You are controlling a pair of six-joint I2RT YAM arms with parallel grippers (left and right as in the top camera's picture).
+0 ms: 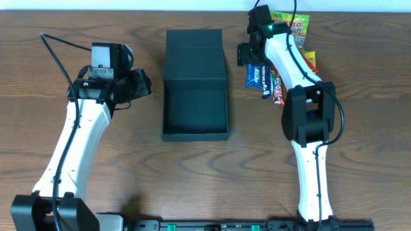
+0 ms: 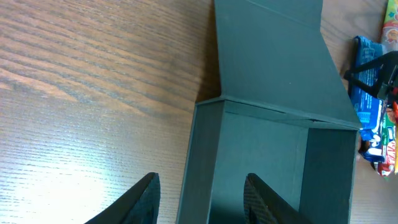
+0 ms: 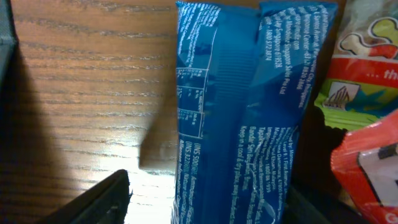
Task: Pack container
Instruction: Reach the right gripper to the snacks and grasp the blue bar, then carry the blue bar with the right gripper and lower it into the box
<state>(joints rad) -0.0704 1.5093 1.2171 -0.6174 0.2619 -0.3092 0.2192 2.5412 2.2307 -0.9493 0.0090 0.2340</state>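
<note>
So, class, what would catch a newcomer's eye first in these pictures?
The dark open container sits mid-table, empty, its lid flap folded back. To its right lies a bright heap of snack packets, and the right gripper hangs open over a blue packet on the side nearest the container.

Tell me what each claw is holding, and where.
Nothing yet: the right claw straddles the blue packet, jaws open; the left claw is open and empty.

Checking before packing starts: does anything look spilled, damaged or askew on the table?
Nothing stands out. The container sits square, open and empty, its lid folded back; the snack packets lie in a loose pile to its right, none visibly torn.
</note>
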